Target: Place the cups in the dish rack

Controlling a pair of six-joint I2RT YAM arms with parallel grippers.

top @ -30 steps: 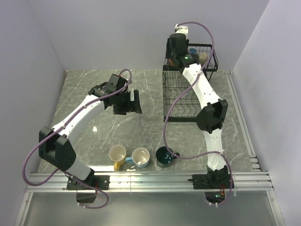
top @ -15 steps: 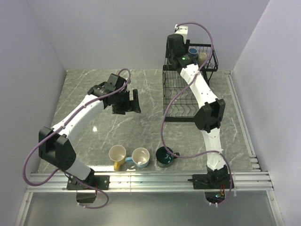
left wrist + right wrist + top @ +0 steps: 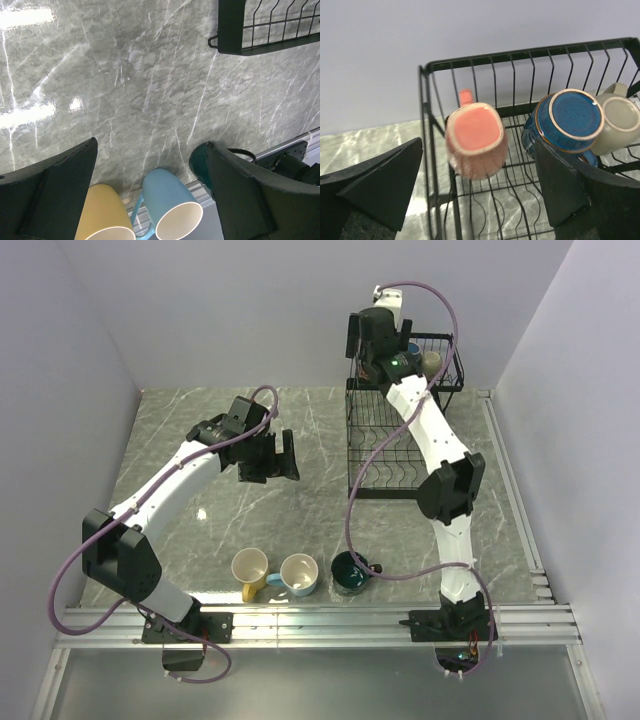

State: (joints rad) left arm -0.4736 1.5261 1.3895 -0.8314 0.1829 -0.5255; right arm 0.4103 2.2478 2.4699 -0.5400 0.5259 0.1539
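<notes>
The black wire dish rack stands at the back right. In the right wrist view, its upper basket holds three upside-down mugs: orange-pink, blue and cream. My right gripper is open above the orange-pink mug, not touching it. In the top view it hides that mug. The yellow, light blue and dark teal mugs stand in a row at the table's near edge. My left gripper hovers open and empty over the table's middle; its own view looks down on the three mugs.
The rack's lower slotted tray holds no mugs. Its corner shows at the top right of the left wrist view. Metal rails run along the table's near edge. Walls close in the left, back and right sides.
My right gripper has pulled up and slightly back from the upper basket, leaving the orange-pink mug there. The left arm has not moved.
</notes>
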